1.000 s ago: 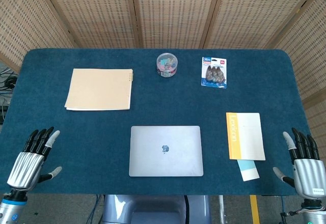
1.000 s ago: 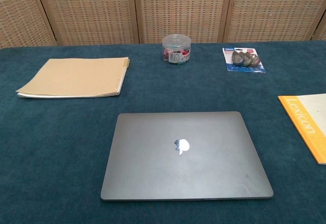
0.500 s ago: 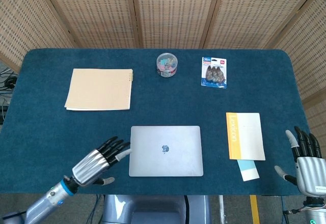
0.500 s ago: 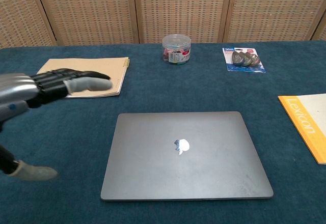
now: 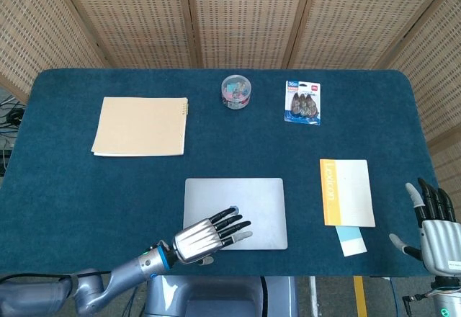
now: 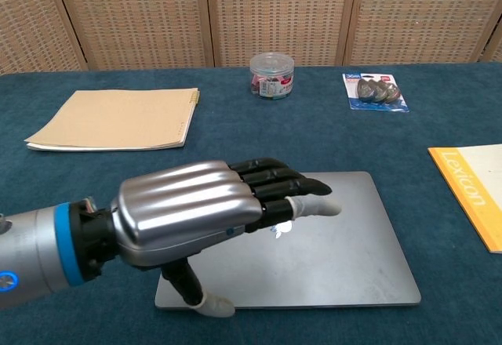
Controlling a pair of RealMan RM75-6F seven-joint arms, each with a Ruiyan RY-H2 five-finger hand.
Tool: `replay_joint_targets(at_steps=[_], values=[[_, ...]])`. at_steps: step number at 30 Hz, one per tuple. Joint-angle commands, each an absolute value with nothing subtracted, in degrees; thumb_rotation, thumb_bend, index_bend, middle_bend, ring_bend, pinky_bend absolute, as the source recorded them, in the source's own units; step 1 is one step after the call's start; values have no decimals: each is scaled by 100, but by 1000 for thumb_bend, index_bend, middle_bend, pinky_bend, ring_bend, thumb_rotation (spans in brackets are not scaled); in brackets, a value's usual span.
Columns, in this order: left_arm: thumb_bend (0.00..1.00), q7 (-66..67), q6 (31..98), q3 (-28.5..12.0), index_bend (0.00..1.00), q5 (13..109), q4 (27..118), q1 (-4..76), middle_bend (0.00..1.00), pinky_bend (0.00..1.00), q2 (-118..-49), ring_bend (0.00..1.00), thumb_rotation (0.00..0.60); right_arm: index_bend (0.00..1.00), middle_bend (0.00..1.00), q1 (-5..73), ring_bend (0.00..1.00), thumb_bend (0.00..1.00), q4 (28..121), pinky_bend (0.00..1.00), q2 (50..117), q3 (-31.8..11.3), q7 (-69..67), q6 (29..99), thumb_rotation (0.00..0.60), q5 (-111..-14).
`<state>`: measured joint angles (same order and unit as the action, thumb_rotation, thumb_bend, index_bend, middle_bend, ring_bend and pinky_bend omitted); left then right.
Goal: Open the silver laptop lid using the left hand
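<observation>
The silver laptop (image 5: 252, 194) (image 6: 345, 259) lies closed and flat near the table's front edge. My left hand (image 5: 205, 235) (image 6: 204, 212) hovers over the lid's front half, palm down, fingers stretched out toward the right, thumb hanging down at the front edge. It holds nothing. Whether it touches the lid I cannot tell. My right hand (image 5: 432, 223) stands at the front right corner of the table, fingers spread upward, holding nothing; the chest view does not show it.
A tan notebook (image 5: 140, 126) lies at the back left. A small clear jar (image 5: 236, 91) and a blue blister pack (image 5: 302, 101) sit at the back. A white book with an orange spine (image 5: 347, 192) lies right of the laptop.
My left hand has swept right from the laptop's left edge to above the lid's front half. The laptop stays closed. The right hand has barely moved.
</observation>
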<state>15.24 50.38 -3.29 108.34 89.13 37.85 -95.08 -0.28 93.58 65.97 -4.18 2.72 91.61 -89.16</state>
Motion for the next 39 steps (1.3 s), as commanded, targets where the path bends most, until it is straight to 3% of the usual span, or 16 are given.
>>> replay_joint_targets(at_steps=[1, 15, 39], values=[[0, 1704, 4965, -388, 0, 10815, 8549, 4045, 0, 0, -9851, 0, 600, 0, 0, -21, 0, 0, 9359, 0, 6574, -423, 220, 9141, 600, -8892], [0, 1893, 4915, -295, 0, 10356, 7843, 4305, 0, 0, -10549, 0, 600, 0, 0, -20, 0, 0, 9356, 0, 6491, -423, -44, 9131, 600, -8868], [0, 2078, 5091, -182, 0, 10007, 7279, 4548, 0, 0, -11013, 0, 600, 0, 0, -10, 0, 0, 9337, 0, 6421, -434, -258, 9106, 600, -8817]])
